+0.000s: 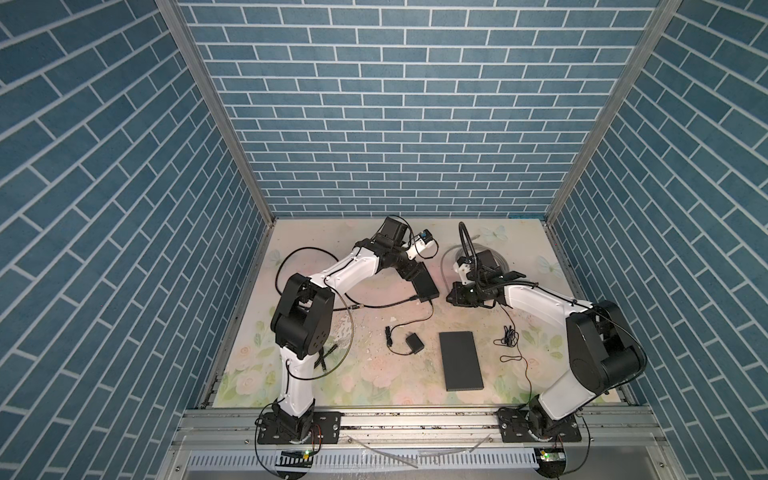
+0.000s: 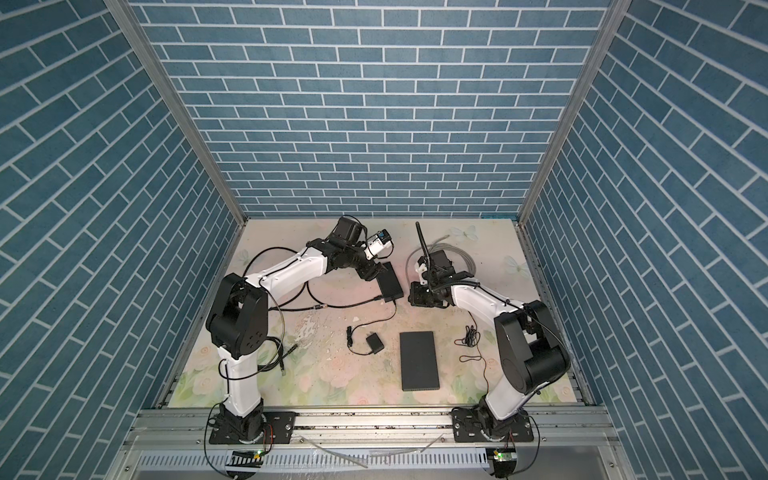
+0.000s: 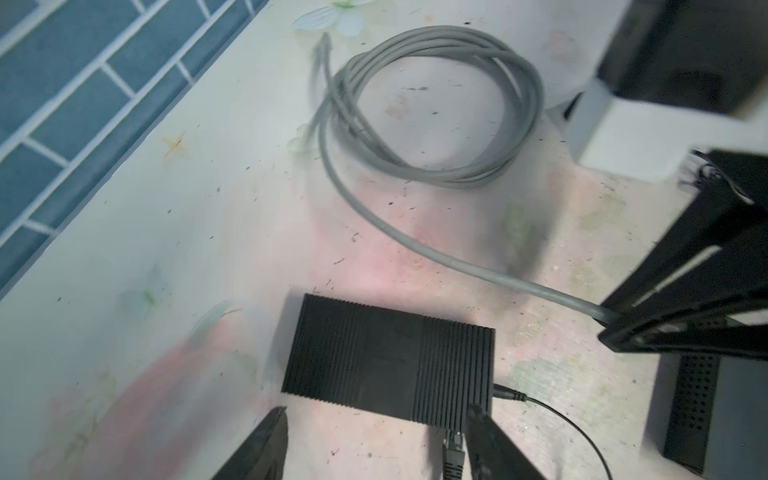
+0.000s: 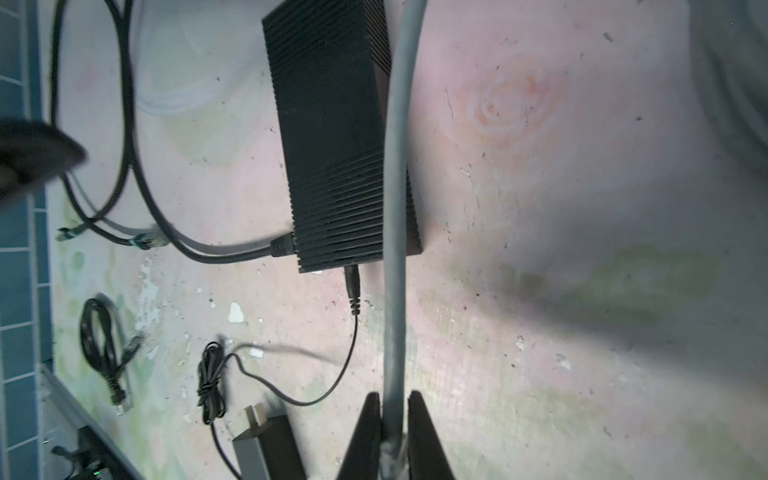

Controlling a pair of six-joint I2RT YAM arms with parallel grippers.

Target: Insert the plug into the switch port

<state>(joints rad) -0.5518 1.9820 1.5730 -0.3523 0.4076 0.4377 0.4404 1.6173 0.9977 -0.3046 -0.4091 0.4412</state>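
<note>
The switch is a small black ribbed box lying on the flowered table between the two arms. My left gripper is open over the switch, with one fingertip at each end of its long side. A black network cable and a thin power lead are plugged into it. My right gripper is shut on the grey cable, just right of the switch. The pale plug shows blurred deep between the fingers.
The rest of the grey cable lies coiled at the back right, partly hidden by my right arm's wrist. A flat black box, a power adapter and bundled black leads lie nearer the front.
</note>
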